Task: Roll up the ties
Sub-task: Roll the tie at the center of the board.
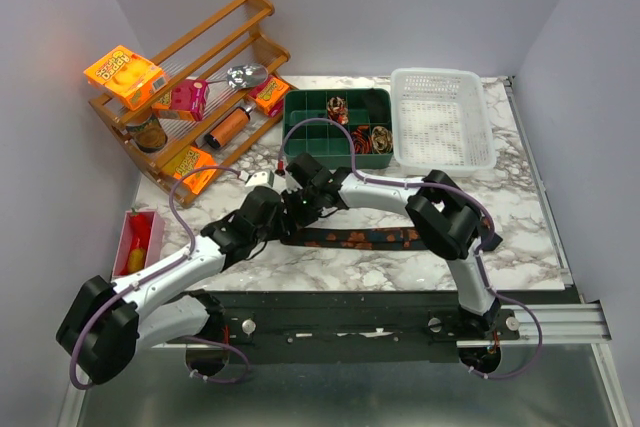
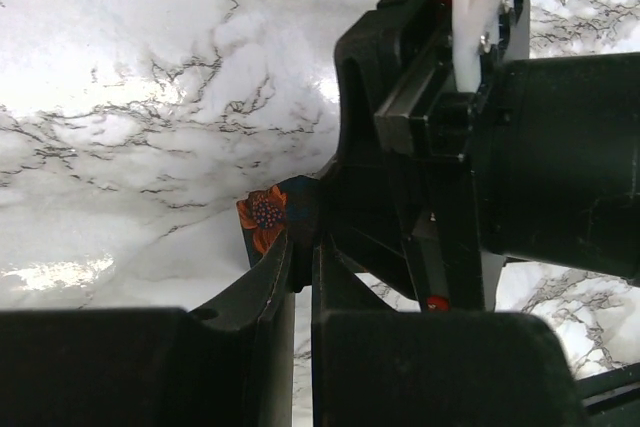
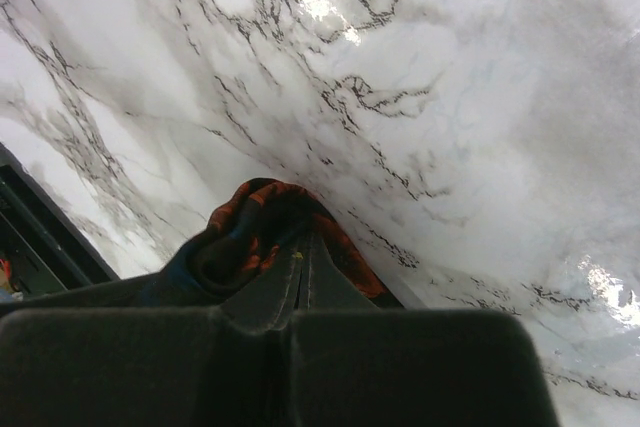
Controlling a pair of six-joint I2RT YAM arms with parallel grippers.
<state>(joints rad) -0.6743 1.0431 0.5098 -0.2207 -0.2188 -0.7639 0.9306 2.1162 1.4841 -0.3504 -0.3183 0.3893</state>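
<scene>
One dark tie (image 1: 365, 238) with orange-red blotches lies stretched along the marble table, its left end between both grippers. My left gripper (image 1: 272, 219) is shut on that end; in the left wrist view the jaws (image 2: 303, 247) pinch dark fabric with an orange flower (image 2: 264, 217) showing beside them. My right gripper (image 1: 305, 202) is close against the left one, and its black body fills the right of the left wrist view. In the right wrist view it (image 3: 300, 247) is shut on a curled fold of the tie (image 3: 250, 222). Rolled ties (image 1: 380, 135) sit in a green tray (image 1: 300, 119).
A white plastic basket (image 1: 442, 119) stands right of the green tray. A wooden rack (image 1: 200, 87) at the back left holds orange snack packets and cans. A red bin (image 1: 128, 237) sits at the left edge. A dark metal rail (image 1: 350, 309) runs along the near edge.
</scene>
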